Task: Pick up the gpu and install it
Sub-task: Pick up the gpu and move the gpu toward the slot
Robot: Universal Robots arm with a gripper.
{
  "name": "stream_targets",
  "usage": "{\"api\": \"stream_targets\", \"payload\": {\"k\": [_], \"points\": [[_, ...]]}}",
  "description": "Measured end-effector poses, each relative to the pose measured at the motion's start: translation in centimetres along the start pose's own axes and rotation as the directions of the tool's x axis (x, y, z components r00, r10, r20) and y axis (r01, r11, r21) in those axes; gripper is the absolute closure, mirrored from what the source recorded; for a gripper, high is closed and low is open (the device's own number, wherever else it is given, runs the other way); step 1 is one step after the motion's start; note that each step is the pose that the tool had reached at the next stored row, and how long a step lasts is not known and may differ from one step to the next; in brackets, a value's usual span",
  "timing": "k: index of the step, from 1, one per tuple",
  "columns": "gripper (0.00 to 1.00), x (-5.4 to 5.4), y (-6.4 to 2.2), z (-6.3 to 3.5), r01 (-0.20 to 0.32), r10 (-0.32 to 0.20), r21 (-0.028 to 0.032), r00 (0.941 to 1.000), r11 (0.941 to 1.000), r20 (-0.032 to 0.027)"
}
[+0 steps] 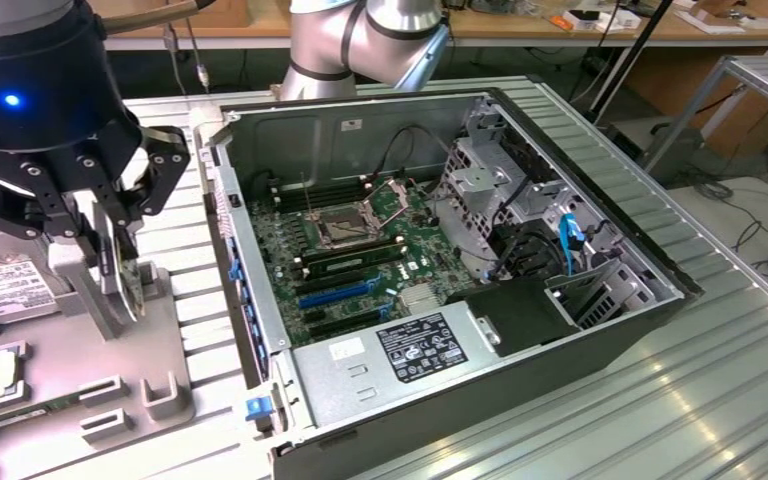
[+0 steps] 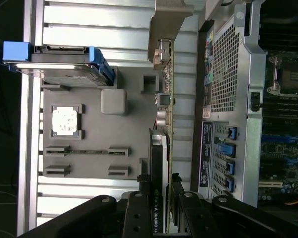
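Your claw [image 2: 159, 214] sits closest to the lens, its two black fingers [image 2: 137, 213] clamped on the gpu [image 2: 159, 158], one on the dark cooler face and the other on the green board side; the card stands upright on its edge over the grey holder tray [image 1: 137, 385]; whether its lower edge is seated in the tray's slot or just clear of it, you cannot tell. You find claw and card at nine o'clock in the exterior view, with the tray under them reaching down to seven o'clock; on that tray a hard drive [image 2: 59, 67] with blue side rails, a square processor chip [image 2: 65, 120] in its pocket and a memory stick [image 2: 84, 150] in its cradles lie apart from the card. From centre to three o'clock lies the open computer case [image 1: 595, 197], just beside the tray; its motherboard [image 1: 357, 250] faces up, showing blue expansion slots [image 1: 337, 292]; the power supply [image 1: 404, 350] sits at the case's six o'clock end; everything rests on the ribbed metal surface [image 1: 651, 420].
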State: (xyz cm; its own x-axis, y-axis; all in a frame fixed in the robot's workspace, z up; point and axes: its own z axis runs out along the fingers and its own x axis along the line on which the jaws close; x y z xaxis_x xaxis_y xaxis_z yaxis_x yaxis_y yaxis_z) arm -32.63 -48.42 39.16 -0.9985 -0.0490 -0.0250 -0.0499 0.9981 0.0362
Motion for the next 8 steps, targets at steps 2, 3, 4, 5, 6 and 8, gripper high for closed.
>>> {"api": "stream_targets", "payload": {"k": [2, 3, 4, 5, 6, 8], "points": [[0.73, -0.25, -0.01, 0.0, 0.0, 0.0, 0.0, 1.0, 1.0, -0.0001], [0.73, -0.38, -0.02, 0.0, 0.0, 0.0, 0.0, 1.0, 1.0, -0.0001], [0.73, -0.55, -0.03, 0.01, 0.0, 0.0, 0.0, 1.0, 1.0, 0.0], [0.73, -0.58, -0.03, -0.02, 0.0, 0.0, 0.0001, 1.0, 1.0, -0.0002], [0.73, -0.58, -0.02, -0.11, 0.0, 0.0, 0.0002, 1.0, 1.0, -0.0003], [0.73, -0.61, -0.01, -0.49, 0.0, 0.0, 0.0001, 1.0, 1.0, -0.0003]]}}
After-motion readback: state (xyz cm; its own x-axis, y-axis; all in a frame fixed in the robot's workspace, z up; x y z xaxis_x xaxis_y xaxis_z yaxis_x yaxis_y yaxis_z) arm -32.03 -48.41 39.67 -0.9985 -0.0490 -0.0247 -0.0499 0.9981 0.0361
